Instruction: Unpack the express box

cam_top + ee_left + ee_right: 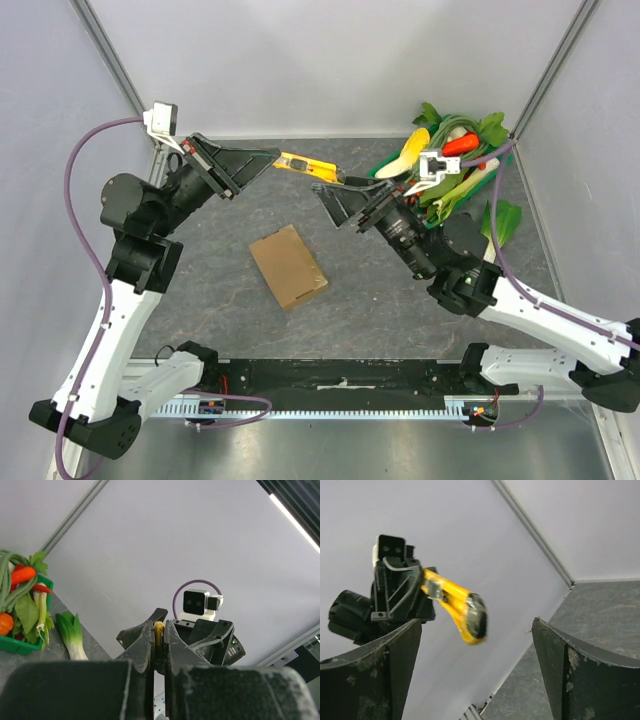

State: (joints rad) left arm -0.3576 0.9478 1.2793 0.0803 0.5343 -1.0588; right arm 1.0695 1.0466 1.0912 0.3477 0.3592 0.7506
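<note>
The dark grey mottled table [380,300] carries the express box [288,266], lying flat. Right of the box and farther back sits a green tray [20,645] heaped with vegetables. Farther right of the box, loose on the surface, lies what looks like a bok choy [505,222].

A green tray [384,164] stood at the far right corner of the dark grey table [380,300]. It was heaped with vegetables: a red-orange piece [462,145], a pale yellow piece [410,154] and leafy green stalks. One bok choy [506,222] lay on the table just beside the tray. A yellow utility knife [303,164] was raised off the table, left of the tray.
</note>
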